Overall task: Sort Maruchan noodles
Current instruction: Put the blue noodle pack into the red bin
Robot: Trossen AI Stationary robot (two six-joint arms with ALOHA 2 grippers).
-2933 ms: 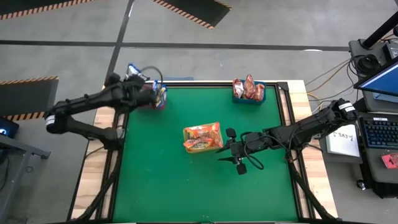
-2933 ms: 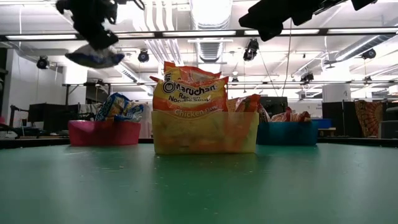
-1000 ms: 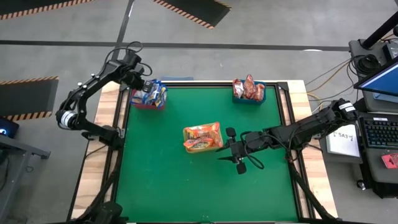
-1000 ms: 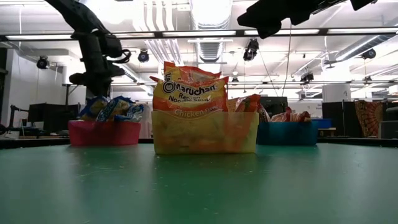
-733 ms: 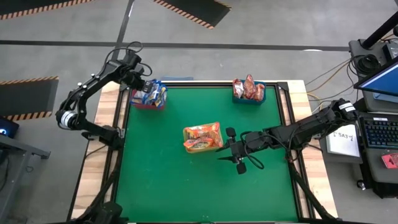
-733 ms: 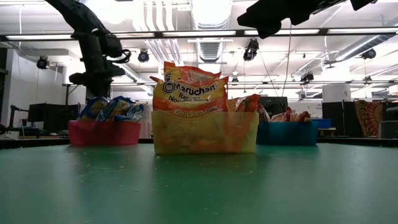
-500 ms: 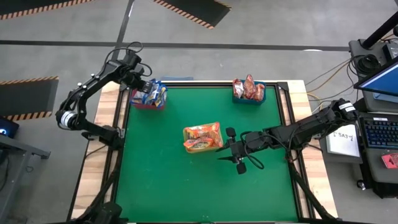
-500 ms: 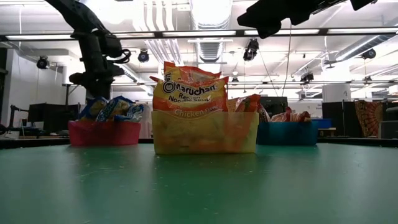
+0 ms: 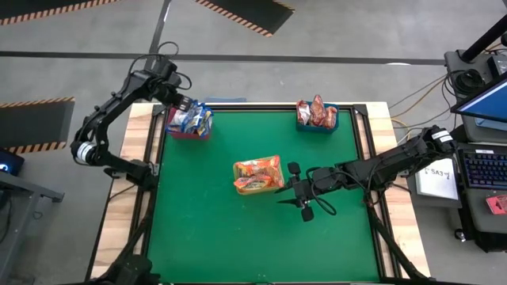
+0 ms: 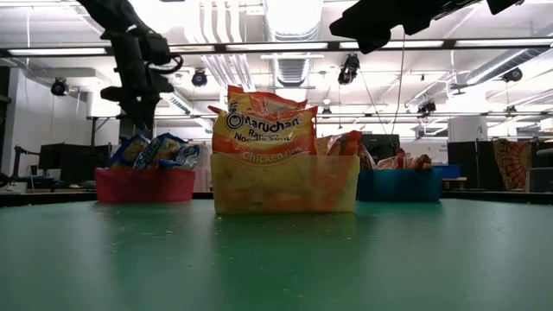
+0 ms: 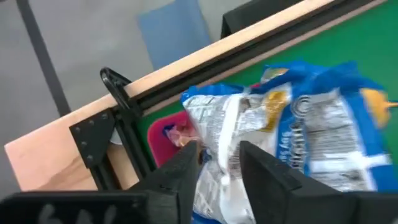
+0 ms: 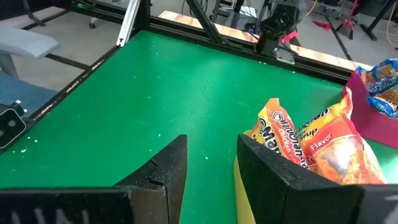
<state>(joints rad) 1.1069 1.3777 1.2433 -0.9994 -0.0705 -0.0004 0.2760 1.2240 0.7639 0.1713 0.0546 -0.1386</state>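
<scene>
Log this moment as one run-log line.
left gripper: open, over red bin | right gripper: open, beside yellow bin | blue packets: in red bin

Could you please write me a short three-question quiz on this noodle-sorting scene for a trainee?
1. True or false: the left claw is open and empty above the red bin.
2. Which bin holds the blue-and-silver packets? A) red bin B) blue bin C) yellow bin
3. Fill in: the right claw waits beside the ____ bin, mid-table.

Key
1. True: its fingers stand apart with nothing between them.
2. A. The blue bin holds red packets, the yellow bin orange packets.
3. Yellow.
</scene>
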